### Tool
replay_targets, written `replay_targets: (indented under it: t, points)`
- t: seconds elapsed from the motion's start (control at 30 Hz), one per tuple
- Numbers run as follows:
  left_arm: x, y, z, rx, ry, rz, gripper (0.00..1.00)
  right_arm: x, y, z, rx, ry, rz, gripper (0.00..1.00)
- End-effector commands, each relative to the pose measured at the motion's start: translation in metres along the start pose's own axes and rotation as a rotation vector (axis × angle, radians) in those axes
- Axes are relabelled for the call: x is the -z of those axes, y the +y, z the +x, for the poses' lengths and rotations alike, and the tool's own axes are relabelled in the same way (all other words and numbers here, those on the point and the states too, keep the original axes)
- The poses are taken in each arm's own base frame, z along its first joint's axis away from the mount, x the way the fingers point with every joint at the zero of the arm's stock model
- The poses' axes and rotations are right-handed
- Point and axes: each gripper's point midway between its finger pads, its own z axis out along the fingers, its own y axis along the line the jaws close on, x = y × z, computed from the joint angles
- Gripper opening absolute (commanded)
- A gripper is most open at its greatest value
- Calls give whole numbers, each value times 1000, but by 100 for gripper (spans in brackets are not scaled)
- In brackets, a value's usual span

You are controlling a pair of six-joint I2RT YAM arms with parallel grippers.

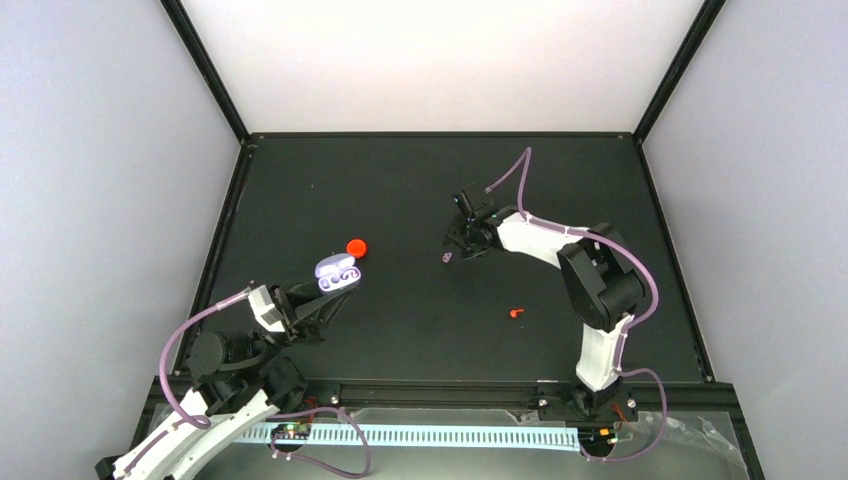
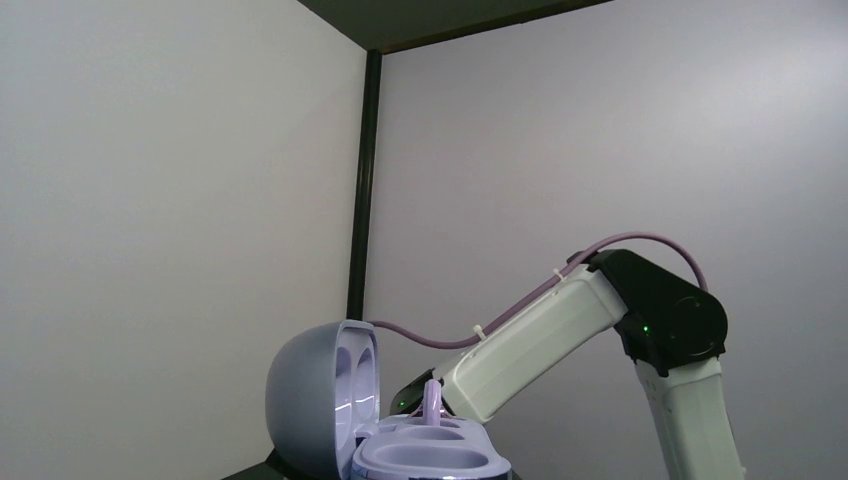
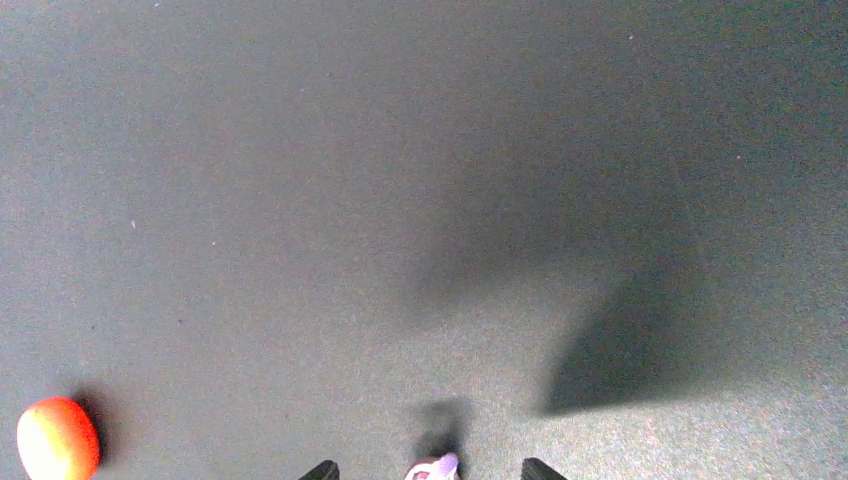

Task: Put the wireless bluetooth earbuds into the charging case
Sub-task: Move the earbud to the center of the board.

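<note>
Left gripper is pinched on the near end of the case and holds it at about 9 o'clock from the table centre. The lid is swung open and stands upright. The base faces up and shows its two wells. A purple stem sticks up from the far well; it looks like one earbud seated there, though the wrist view cuts off its lower part.

A round red cap lies just beside the case at its 1 o'clock, apart from it.

Right gripper is low over the table at 1 o'clock from centre. Its fingertips are spread. The loose earbud lies on the table between them, touching neither.

A small red bit lies at 4 o'clock from the loose earbud, well apart.
</note>
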Motion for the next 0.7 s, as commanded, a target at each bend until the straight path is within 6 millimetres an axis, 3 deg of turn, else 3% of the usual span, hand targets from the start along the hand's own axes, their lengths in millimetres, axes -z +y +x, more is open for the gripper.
replay_targets:
  t: [0.0,0.27,0.67]
  points:
    - [3,2,-3,-28,-11,-16,2,-4,7,-7,-60,2,-10,45]
    - [3,3,-1,-43,-5,-18,2,-13,6,-4,-32,27,10,36]
    - [2,2,-1,-42,-6,-15,2,-15,9,3,77,66,18,36]
